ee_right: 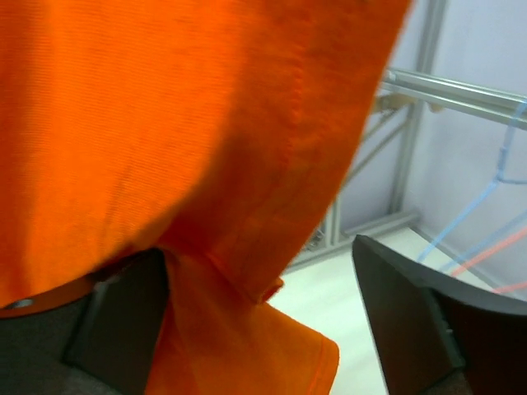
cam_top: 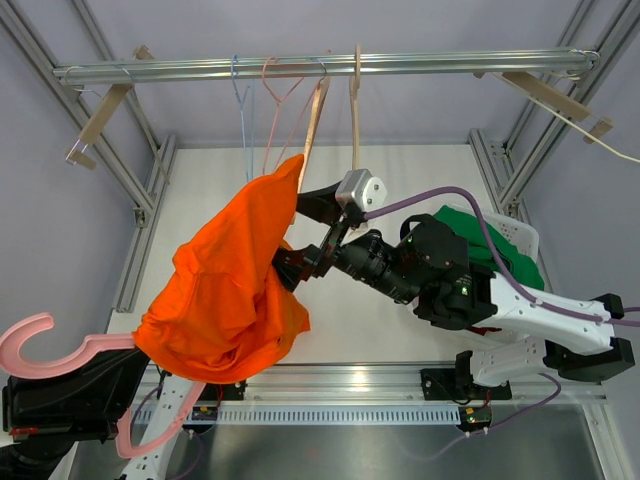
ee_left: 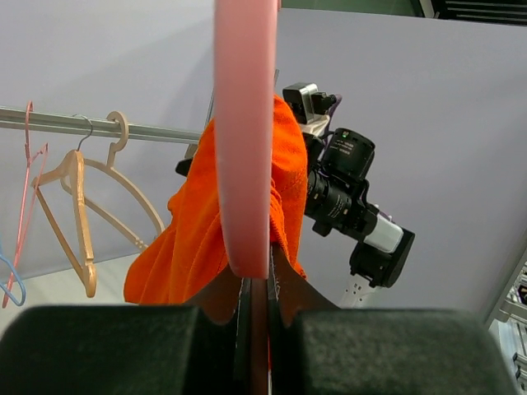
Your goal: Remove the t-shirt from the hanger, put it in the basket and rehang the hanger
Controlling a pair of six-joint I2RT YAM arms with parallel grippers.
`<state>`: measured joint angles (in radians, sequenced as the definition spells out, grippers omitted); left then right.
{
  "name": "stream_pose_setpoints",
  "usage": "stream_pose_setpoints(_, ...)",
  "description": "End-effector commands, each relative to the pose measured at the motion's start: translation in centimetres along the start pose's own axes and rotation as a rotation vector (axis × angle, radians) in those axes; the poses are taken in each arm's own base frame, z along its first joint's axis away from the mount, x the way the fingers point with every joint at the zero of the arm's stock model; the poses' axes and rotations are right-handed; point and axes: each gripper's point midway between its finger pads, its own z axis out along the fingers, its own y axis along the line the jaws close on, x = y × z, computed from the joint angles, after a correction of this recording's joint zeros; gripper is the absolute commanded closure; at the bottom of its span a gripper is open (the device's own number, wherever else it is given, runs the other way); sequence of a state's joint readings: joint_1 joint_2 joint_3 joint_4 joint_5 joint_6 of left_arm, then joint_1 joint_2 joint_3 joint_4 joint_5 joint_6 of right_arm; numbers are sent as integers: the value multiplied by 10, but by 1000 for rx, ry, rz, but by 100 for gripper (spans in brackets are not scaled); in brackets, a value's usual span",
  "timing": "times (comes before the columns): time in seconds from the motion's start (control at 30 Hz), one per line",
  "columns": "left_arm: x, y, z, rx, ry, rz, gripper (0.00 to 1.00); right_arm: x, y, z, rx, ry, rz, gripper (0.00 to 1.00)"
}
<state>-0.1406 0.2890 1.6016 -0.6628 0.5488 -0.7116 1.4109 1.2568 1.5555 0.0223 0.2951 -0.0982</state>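
An orange t-shirt point(cam_top: 235, 285) hangs bunched on a pink plastic hanger point(cam_top: 45, 345), held up at the front left of the table. My left gripper point(ee_left: 255, 288) is shut on the hanger's pink bar point(ee_left: 245, 148); in the top view its arm point(cam_top: 65, 400) is at the bottom left and the jaws are hidden by the cloth. My right gripper point(cam_top: 303, 238) is open at the shirt's right edge. In the right wrist view the orange t-shirt point(ee_right: 165, 123) fills the left and middle of the frame, and a fold of it lies between the open fingers point(ee_right: 412, 317) of my right gripper point(ee_right: 263, 321), against the left one.
A metal rail point(cam_top: 330, 66) crosses the back with wooden hangers point(cam_top: 355, 110) and thin pink and blue wire hangers point(cam_top: 245, 110). A white basket point(cam_top: 520, 240) with a green garment point(cam_top: 500, 255) stands at the right. Frame posts flank both sides.
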Motion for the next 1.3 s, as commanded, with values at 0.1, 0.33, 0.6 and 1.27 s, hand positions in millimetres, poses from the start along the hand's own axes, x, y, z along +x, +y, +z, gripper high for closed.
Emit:
stream_pose_setpoints(0.1, -6, -13, -4, 76, -24, 47, 100, -29, 30, -14, -225, -123, 38, 58)
stream_pose_setpoints(0.33, 3, 0, 7, 62, 21, 41, 100, -46, 6, -40, -127, -140, 87, 100)
stream_pose_setpoints(0.6, 24, 30, 15, -16, 88, 30, 100, -98, -73, -69, 259, -113, 19, 100)
stream_pose_setpoints(1.27, 51, 65, 15, -101, 149, 32, 100, -185, -230, -200, 1097, -98, -369, 100)
